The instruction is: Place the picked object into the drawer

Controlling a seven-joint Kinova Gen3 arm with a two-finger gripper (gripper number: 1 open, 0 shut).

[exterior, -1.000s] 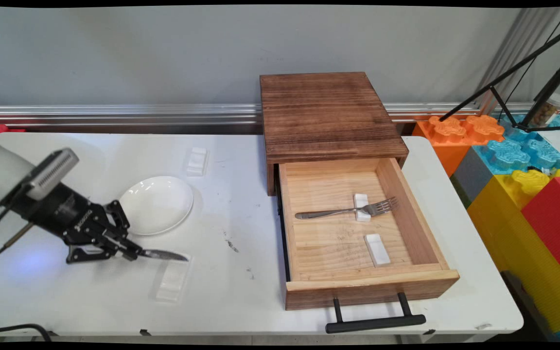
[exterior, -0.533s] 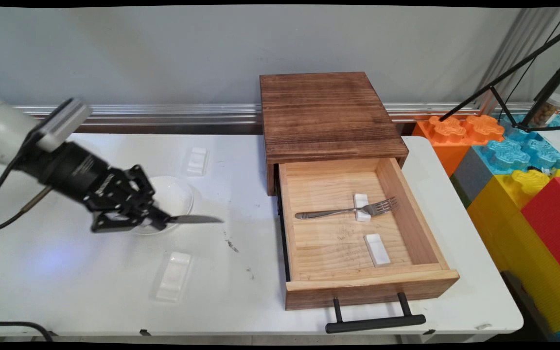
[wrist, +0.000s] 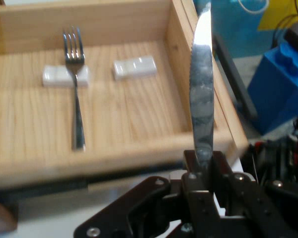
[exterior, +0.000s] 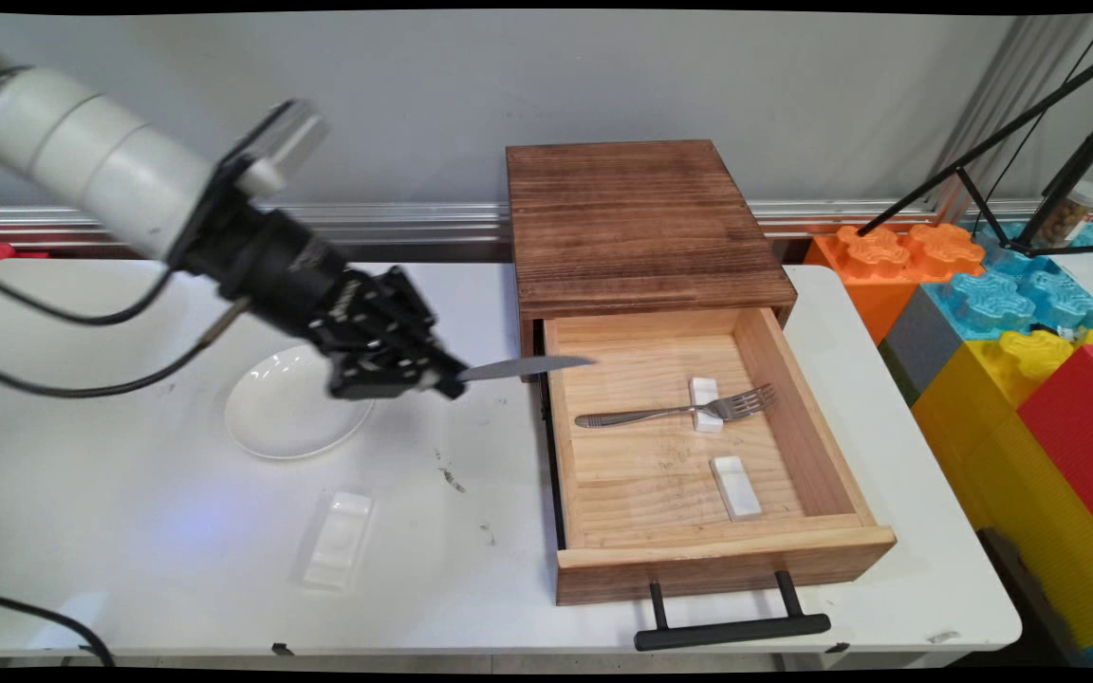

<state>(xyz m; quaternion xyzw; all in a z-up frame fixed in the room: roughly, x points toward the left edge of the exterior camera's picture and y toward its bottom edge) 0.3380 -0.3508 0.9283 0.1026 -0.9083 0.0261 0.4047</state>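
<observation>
1. Nearest to the camera, at 6 o'clock of the drawer [exterior: 698, 560], a black handle [exterior: 731, 628] reaches out toward the table's [exterior: 129, 560] near edge.
2. A white rest [exterior: 338, 537] lies flat on the table at about 7 o'clock of the gripper [exterior: 447, 382], well apart from it, with bare table all around it.
3. Inside the drawer, 1 free white rest [exterior: 736, 487] lies near the front wall. Behind it, a fork [exterior: 675, 412] lies across a second rest [exterior: 706, 405], so its tines do not touch the wood.
4. The gripper's fingers are closed tight on the handle end of a knife [exterior: 523, 367]. The blade points toward 3 o'clock, almost level, and its tip is just over the drawer's left wall.
5. A white plate [exterior: 286, 417] sits at 8 o'clock of the gripper, partly hidden by it.
6. Farthest, the dark wooden box top [exterior: 641, 223] stands against the wall; above the open drawer there is free room.
</observation>
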